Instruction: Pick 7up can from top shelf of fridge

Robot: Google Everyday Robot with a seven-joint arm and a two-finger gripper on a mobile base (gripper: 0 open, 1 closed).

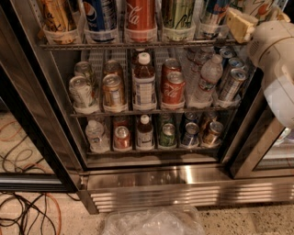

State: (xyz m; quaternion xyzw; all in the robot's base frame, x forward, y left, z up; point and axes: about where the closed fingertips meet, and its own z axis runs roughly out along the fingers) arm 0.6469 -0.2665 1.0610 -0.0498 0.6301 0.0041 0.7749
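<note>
The gripper (240, 24) hangs at the upper right of the fridge (183, 180), just in front of the 7up can (255, 7), which stands at the right end of the top shelf (101, 45) (only part of it shows). The gripper is partly open. A Coca-Cola can (140, 13) stands mid-shelf.

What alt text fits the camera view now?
The robot's cream-coloured tool is at the top right, at the grey wire top shelf of the stainless-steel fridge, next to the silver-white, green-lettered 7up can. Lower racks hold cans and bottles.
</note>
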